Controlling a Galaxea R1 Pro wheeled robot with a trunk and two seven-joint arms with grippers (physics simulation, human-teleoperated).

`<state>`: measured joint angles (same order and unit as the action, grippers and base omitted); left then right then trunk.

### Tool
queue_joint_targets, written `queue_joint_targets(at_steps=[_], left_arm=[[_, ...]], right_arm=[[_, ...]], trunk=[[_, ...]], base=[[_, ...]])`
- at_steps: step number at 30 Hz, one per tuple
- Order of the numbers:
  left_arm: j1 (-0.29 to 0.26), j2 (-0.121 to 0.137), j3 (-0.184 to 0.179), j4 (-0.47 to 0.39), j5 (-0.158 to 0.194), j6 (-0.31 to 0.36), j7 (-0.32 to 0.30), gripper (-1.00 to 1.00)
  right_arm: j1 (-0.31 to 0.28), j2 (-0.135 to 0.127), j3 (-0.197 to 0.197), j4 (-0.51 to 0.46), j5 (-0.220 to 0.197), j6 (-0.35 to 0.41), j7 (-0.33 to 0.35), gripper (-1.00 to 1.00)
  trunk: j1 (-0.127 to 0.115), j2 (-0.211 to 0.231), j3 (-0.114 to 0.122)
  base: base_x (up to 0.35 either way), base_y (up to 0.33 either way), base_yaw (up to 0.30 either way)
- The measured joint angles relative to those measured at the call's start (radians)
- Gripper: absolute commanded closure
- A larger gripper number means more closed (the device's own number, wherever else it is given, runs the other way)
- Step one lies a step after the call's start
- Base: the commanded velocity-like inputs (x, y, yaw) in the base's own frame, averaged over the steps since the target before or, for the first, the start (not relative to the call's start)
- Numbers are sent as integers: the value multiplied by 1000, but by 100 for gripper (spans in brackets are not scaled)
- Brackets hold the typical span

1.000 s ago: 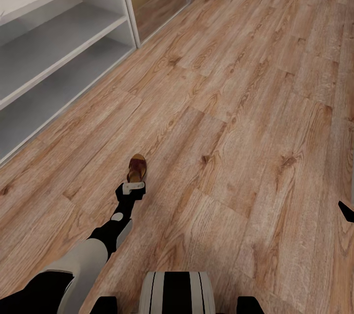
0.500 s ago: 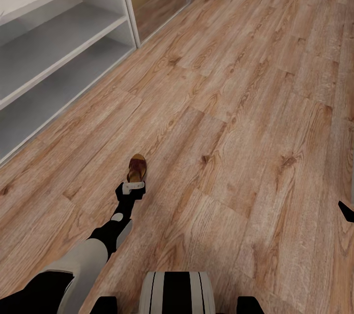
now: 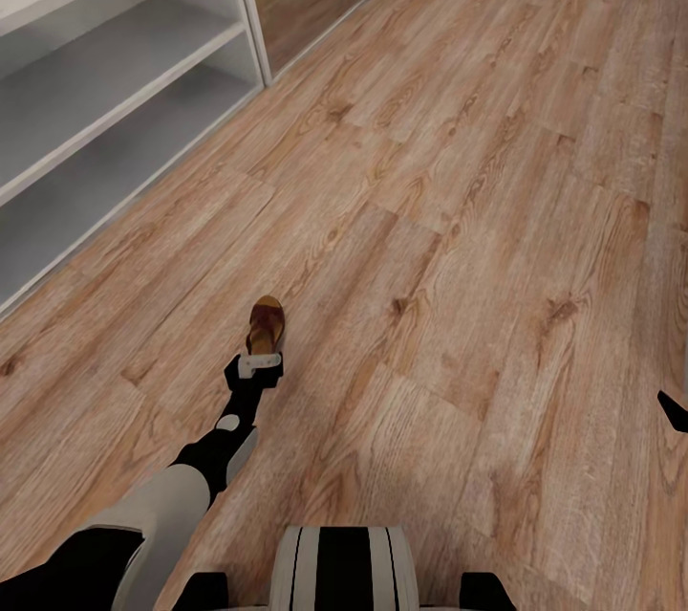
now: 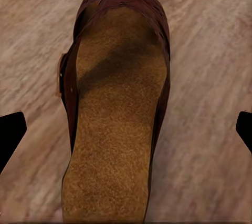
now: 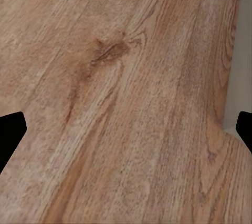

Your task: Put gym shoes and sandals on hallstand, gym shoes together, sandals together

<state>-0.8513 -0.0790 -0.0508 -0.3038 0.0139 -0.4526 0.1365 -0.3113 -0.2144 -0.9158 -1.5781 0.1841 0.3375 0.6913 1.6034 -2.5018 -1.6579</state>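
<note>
I have 1 sandal (image 4: 118, 108) right under my left gripper (image 4: 126, 129): dark brown strap, tan footbed, lying flat on the corridor floor (image 3: 459, 209) with its toe pointing away from me. In the left wrist view the footbed sits between the 2 dark fingertips (image 4: 10, 137), which stand wide apart at either edge, so these jaws are spread and not yet touching the shoe. From the head view the left arm reaches forward and down, the gripper just at the heel end of the sandal (image 3: 266, 326).

The hallstand (image 3: 105, 47) stands well off to my left, its flat top and 2 open shelf levels bare in the part I can see. I cannot find the other sandal or either gym shoe in these views, so I cannot say where they lie.

My right gripper (image 5: 126, 129) hangs over bare planks with its fingertips far apart, jaws spread and holding nothing; a dark tip of it shows at the right edge of the head view.

My judgement: the task is near its start. Nothing is visibly on the rack, this sandal is lined up for a grasp but not lifted, and as far as I can see, all 4 shoes remain to be placed and paired.
</note>
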Motion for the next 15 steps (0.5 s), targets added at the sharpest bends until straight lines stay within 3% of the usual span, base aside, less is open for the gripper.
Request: queue_joint_targets(at_steps=[15], left_arm=[[0, 5, 2, 7, 2, 0, 0, -100]], right_arm=[[0, 0, -1, 0, 0, 0, 0, -100]], trunk=[[0, 0, -23]], base=[[0, 0, 0]])
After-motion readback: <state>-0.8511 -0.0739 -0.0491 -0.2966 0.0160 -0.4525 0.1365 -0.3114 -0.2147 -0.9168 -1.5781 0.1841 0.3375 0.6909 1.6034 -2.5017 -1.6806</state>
